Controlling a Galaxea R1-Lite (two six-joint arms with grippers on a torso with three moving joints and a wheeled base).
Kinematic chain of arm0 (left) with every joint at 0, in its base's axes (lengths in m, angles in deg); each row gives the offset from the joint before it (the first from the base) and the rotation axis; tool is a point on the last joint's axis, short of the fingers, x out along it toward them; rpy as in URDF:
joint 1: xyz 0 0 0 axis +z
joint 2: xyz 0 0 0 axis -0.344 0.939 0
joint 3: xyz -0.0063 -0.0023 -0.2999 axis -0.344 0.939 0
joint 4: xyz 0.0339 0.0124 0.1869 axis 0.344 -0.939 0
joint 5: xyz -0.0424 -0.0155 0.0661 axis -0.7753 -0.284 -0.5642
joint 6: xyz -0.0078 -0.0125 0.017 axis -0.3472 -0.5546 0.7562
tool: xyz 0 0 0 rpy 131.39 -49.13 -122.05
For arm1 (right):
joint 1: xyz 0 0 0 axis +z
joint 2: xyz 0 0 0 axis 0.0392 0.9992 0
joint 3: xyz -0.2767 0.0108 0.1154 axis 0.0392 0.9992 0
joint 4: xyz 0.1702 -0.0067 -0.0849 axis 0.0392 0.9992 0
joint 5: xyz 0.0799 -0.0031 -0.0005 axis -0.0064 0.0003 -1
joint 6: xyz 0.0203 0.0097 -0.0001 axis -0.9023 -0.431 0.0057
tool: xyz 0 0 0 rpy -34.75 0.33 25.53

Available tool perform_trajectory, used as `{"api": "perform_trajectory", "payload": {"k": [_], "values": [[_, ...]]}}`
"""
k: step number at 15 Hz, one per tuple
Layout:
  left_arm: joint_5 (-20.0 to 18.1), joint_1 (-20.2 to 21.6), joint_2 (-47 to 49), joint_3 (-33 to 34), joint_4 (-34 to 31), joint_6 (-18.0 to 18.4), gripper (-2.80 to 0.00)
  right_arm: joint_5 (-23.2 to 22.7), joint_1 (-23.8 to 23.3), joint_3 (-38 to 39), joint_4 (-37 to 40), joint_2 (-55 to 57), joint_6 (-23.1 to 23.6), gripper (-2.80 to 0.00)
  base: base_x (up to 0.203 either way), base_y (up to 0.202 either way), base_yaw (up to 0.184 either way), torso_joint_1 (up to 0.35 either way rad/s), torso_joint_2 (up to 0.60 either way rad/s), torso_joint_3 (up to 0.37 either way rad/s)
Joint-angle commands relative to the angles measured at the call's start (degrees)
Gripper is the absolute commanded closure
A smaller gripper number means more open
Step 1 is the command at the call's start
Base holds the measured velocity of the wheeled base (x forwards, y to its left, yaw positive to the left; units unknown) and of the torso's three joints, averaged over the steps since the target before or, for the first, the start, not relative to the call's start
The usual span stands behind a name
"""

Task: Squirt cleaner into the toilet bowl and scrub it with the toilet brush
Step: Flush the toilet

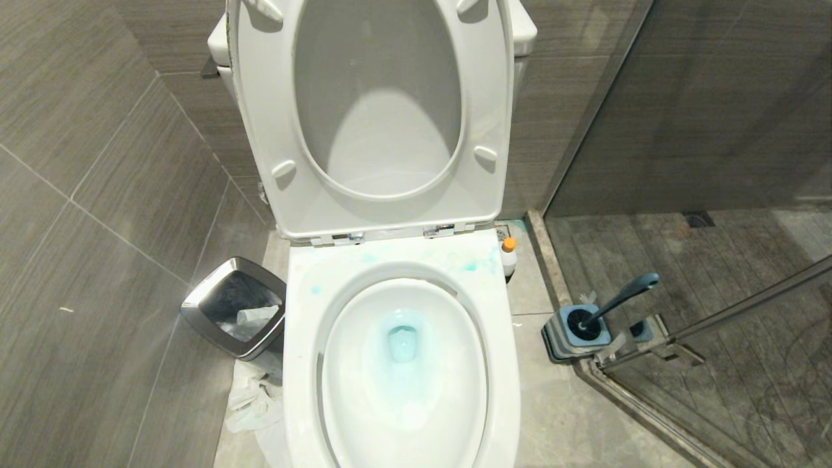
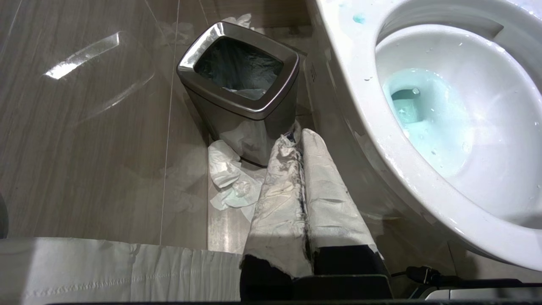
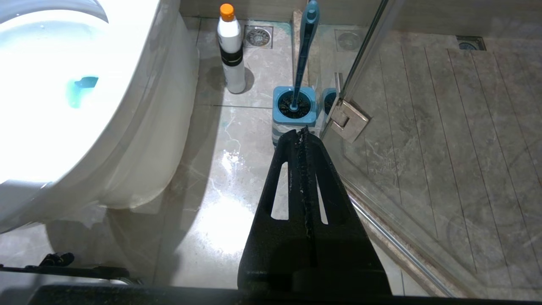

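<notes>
Now the left gripper (image 2: 298, 137), wrapped in white paper, has its fingers pressed together and holds nothing, beside the waste bin (image 2: 241, 101). Also the right gripper (image 3: 302, 135) is closed and empty, just before the toilet brush (image 3: 302, 59) standing in its holder (image 3: 294, 112). The cleaner (image 3: 230, 48) stands on the floor between the holder and the toilet bowl (image 1: 403, 351), whose water is teal-blue.

Left pincer (image 2: 298, 140) wrapped in white tape, right pincer (image 3: 303, 134) black, slotted

The bin (image 1: 235, 305) stands left of the toilet bowl (image 1: 402, 364), the cleaner (image 1: 508, 257) and toilet brush (image 1: 621, 299) right.
</notes>
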Motion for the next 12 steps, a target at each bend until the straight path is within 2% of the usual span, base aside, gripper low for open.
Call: {"api": "perform_trajectory", "payload": {"k": [1, 12], "values": [[0.02, 0.01, 0.0, 0.0, 0.03, 0.03, 0.0, -0.02, 0.0, 0.01, -0.02, 0.09, 0.02, 0.0, 0.0, 0.0, 0.0, 0.0, 0.0, 0.0], [0.02, 0.01, 0.0, 0.0, 0.03, 0.03, 0.0, -0.02, 0.0, 0.01, -0.02, 0.09, 0.02, 0.0, 0.0, 0.0, 0.0, 0.0, 0.0, 0.0]]}}
